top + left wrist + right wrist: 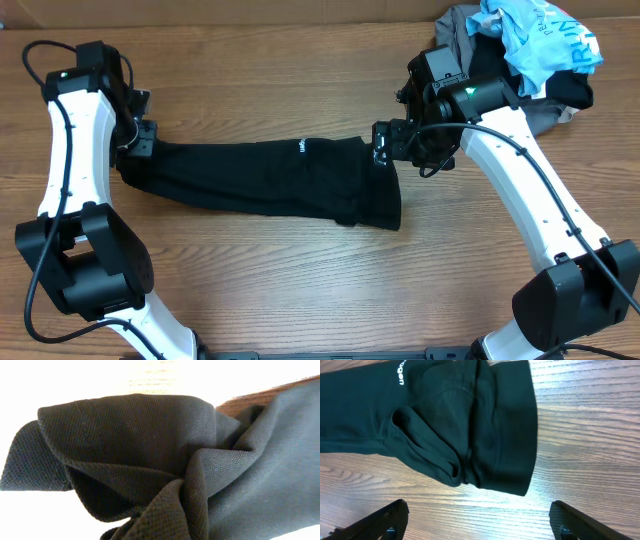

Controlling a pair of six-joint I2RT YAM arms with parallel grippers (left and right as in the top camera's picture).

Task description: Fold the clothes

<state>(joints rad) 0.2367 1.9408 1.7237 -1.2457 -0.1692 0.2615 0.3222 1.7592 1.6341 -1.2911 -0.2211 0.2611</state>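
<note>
The shirt (270, 178) is laid on the table (300, 290), left of the heap (520, 50) and apart from it, as a long black band with the white logo (300, 147) upward. A lengthwise fold is judged as done; the cross folds are left, and the end nearer the heap is wrinkled and unevenly doubled. At that end the right gripper (385, 143) is released: its fingers (387, 519) are spread wide, with nothing between them. At the end farthest from the heap, cloth is bunched in the left gripper (140, 140); it is clenched.
</note>
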